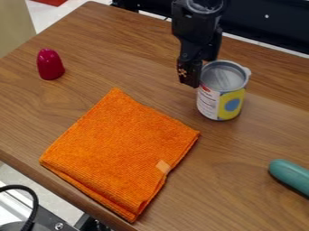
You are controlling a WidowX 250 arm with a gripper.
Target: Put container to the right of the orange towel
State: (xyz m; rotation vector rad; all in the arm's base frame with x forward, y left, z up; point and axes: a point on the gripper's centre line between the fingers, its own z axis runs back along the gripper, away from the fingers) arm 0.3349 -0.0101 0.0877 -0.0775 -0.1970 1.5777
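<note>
A can [219, 100] stands upright on the wooden table [96, 36], past the right corner of the orange towel [120, 149] and a little farther toward the top of the view, near the cloth but apart from it. Its top is closed by a greyish lid with a tab at the right, and its side carries a white label with some red and a yellow part with a blue round patch. The black gripper [195, 73] hangs down from the top edge at the can's upper left side, right by the rim; whether it is spread wide, drawn narrow or holding the can, I cannot tell. The towel lies folded into a thick, flat square, turned at a slant, with a small pale orange tag near its lower right edge. A shiny dark red rounded piece [50, 65] stands toward the upper left, and a teal rounded object [291, 175] lies at the right edge, partly cut off
</note>
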